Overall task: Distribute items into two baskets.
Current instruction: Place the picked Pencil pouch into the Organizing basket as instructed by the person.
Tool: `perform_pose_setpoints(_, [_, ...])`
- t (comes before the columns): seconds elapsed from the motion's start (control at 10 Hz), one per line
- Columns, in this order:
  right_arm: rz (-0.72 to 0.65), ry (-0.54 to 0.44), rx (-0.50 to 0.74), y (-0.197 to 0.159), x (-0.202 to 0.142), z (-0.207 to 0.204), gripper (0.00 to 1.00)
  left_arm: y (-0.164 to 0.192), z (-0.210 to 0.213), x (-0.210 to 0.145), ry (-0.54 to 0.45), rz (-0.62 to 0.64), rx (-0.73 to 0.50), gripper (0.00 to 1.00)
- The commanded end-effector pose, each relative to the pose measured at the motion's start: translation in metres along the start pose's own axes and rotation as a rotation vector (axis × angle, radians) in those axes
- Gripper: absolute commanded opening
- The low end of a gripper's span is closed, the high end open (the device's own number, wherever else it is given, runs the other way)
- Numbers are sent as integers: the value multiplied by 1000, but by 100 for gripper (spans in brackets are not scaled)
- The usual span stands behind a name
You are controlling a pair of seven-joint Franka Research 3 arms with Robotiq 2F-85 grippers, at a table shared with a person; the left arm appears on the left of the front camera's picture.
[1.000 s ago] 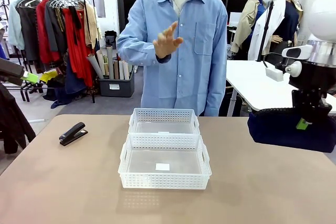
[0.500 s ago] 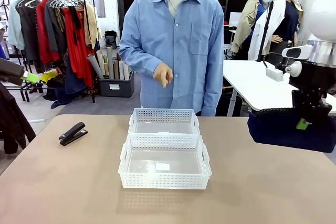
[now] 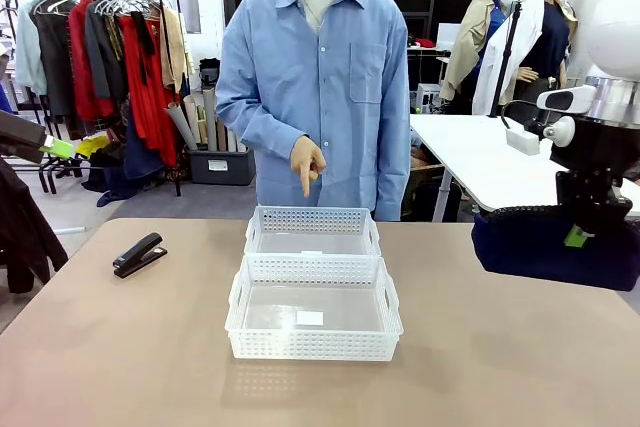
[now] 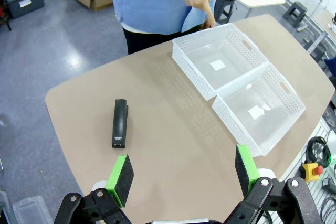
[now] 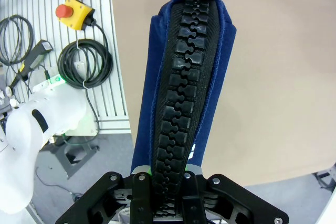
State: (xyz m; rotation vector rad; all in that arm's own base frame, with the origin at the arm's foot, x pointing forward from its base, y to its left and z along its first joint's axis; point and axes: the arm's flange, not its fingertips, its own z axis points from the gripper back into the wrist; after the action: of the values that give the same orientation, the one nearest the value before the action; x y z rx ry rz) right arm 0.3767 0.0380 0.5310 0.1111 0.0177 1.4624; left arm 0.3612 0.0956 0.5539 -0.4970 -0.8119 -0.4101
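Front view: the person's hand (image 3: pixel 307 162), raised open-palmed a second ago, now hangs lower with a finger pointing down at the far basket (image 3: pixel 312 219). That basket touches the larger near basket (image 3: pixel 312 344) mid-table. That makes two baskets, one black stapler (image 3: pixel 138 254) lying at the left, and one navy pouch (image 3: pixel 540 247) held up at the right; the near basket's white label (image 3: pixel 310 318) is too small to read. Left wrist view: the left gripper (image 4: pixel 182 174) hovers over the table's (image 4: pixel 173 129) left end, jaws spread wide and holding nothing. Right wrist view: the right gripper (image 5: pixel 168 174) is clamped tight on the pouch's zip edge.
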Motion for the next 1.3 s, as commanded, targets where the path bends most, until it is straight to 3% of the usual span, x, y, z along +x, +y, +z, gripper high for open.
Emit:
perform_pose_setpoints(0.0, [0, 0, 0, 0, 0, 0, 0, 0, -1, 1, -18, -7, -15, 100])
perform_pose_setpoints(0.5, [130, -3, -6, -57, 31, 7, 0, 0, -1, 1, -18, -7, -15, 100])
perform_pose_setpoints(1.2, [279, 68, 45, -146, 133, 10, 0, 0, -1, 1, -18, -7, -15, 100])
